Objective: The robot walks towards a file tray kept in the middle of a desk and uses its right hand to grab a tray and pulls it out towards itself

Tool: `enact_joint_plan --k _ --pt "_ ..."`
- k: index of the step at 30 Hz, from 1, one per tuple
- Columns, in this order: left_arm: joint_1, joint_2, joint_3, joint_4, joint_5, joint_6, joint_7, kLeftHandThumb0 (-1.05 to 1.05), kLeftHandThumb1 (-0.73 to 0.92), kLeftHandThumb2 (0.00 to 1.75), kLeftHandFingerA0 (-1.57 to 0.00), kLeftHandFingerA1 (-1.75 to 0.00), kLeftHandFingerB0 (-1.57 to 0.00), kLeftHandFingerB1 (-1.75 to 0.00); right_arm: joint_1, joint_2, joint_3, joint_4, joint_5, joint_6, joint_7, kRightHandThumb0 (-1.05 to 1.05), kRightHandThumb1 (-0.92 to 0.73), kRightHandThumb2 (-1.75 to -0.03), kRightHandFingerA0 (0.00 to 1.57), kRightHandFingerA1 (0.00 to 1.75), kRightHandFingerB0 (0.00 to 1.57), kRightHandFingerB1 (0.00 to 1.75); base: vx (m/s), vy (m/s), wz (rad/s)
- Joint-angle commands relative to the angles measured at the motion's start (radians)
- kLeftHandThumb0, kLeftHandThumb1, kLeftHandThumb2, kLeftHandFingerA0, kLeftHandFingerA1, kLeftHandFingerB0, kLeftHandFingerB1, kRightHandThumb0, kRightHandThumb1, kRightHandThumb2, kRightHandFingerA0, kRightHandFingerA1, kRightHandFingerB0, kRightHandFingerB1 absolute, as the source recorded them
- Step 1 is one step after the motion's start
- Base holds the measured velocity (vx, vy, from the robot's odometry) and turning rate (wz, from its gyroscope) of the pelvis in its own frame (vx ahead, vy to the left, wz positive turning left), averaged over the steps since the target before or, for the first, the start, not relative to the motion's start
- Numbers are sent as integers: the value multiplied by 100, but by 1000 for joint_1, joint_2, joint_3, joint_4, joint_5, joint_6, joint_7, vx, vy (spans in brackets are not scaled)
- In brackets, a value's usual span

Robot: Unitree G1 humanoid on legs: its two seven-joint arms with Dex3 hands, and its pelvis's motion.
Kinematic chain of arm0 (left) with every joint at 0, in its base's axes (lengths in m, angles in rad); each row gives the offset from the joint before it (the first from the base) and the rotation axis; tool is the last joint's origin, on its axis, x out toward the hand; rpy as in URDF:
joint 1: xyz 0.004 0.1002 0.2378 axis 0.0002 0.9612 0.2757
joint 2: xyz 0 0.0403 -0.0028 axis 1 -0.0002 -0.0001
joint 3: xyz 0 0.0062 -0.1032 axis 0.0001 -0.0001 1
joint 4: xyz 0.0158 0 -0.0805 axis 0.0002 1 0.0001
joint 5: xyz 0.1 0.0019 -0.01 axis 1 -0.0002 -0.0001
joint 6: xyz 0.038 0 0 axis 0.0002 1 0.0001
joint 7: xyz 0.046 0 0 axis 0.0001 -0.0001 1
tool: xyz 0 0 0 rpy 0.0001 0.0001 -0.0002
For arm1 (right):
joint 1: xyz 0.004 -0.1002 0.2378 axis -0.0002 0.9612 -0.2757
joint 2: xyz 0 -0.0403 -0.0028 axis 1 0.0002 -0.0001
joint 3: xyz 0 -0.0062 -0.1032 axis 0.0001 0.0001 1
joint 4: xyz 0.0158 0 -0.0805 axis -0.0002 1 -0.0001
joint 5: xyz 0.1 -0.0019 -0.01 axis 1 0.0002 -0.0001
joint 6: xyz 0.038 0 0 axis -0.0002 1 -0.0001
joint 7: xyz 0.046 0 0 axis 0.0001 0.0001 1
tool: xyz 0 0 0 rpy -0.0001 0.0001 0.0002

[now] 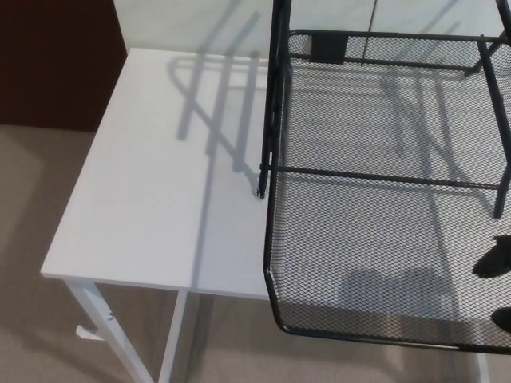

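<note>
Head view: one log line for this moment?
mesh tray: pulled out past desk front edge | right hand: at tray's right edge, grip unclear | left hand: not in view

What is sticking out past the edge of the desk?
The mesh tray: its front rim overhangs the white desk edge toward the camera. Its rear part sits farther back inside the black frame.

Bright, even light; sharp focus. Rack (275, 96) casts grey striped shadows leftward across the white desk (144, 199); soft blobs darken the mesh tray (375, 239).
</note>
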Motion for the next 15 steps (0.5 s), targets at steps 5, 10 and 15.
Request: enact_joint_plan --k 5,10,15 --pt "-100 22 8 57 -10 22 -50 -31 48 55 -57 -41 -41 -35 -909 -796 -1071 716 1614 1131 1313 -24 -50 -55 100 59 74 52 0 0 0" --pt "-130 26 8 13 -7 53 -58 -39 40 67 -51 -50 -36 -44 -914 -883 -1119 666 1350 1100 1238 -50 -49 -58 116 55 101 51 0 0 0" --pt "-145 22 0 28 -5 24 -59 -30 48 55 -58 -42 -41 -35 -913 -921 -1144 696 1326 1106 1268 -50 -49 -58 116 55 101 51 0 0 0"
